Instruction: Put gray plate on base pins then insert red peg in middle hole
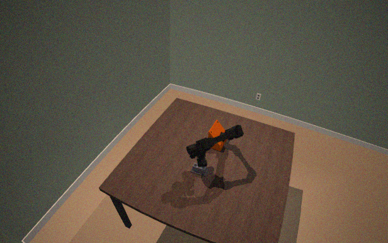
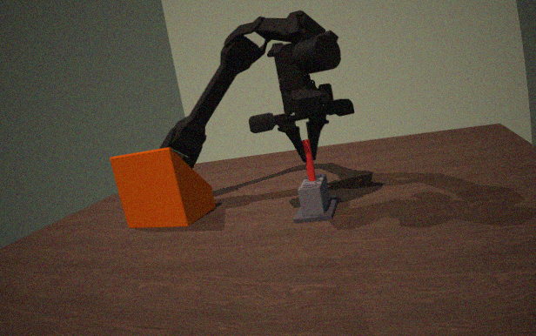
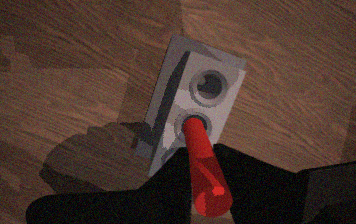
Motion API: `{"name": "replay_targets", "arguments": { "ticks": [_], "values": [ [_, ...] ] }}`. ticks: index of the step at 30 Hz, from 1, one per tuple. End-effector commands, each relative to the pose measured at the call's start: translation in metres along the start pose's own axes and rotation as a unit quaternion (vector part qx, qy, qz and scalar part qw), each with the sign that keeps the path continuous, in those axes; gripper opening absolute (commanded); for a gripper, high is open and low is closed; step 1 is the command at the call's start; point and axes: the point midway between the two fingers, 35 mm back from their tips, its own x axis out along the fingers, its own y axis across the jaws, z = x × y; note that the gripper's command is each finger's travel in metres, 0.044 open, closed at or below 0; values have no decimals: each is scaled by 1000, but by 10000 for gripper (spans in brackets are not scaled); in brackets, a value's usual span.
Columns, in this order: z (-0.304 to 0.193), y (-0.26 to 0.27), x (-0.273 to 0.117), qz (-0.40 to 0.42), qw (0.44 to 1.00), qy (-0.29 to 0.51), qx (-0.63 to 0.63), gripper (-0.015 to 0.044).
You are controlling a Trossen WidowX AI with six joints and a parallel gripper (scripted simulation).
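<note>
The gray base (image 1: 197, 172) (image 3: 172, 50) stands on the table. The light gray plate (image 3: 234, 82) appears to lie flat on top of it; the seam between them is hard to make out. The wrist view shows one round hole at the far end, the middle hole, and part of a third beside the black fingers. My gripper (image 2: 309, 159) (image 3: 200, 153) is shut on the red peg (image 2: 311, 171) (image 3: 198, 140), above the plate. The peg is slightly tilted, its lower end at the middle hole; how deep it sits is hidden. In the top view the arm hides the fingers and peg.
An orange wedge-shaped block (image 1: 216, 128) (image 2: 150, 191) stands near the arm's foot, to the left of the base in the exterior view. The brown wooden table (image 1: 142, 170) (image 2: 261, 278) carries everything. The arm's shadows fall around the base.
</note>
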Motion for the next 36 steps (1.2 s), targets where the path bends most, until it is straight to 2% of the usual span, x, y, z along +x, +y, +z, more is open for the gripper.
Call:
{"name": "replay_targets", "arguments": {
  "ticks": [1,10,16,36],
  "values": [
    [0,0,1,1,1000,0,2,0],
    [0,0,1,0,1000,0,-1,0],
    [0,0,1,0,1000,0,-1,150],
    [-1,-1,-7,3,1000,1,4,150]
  ]
}}
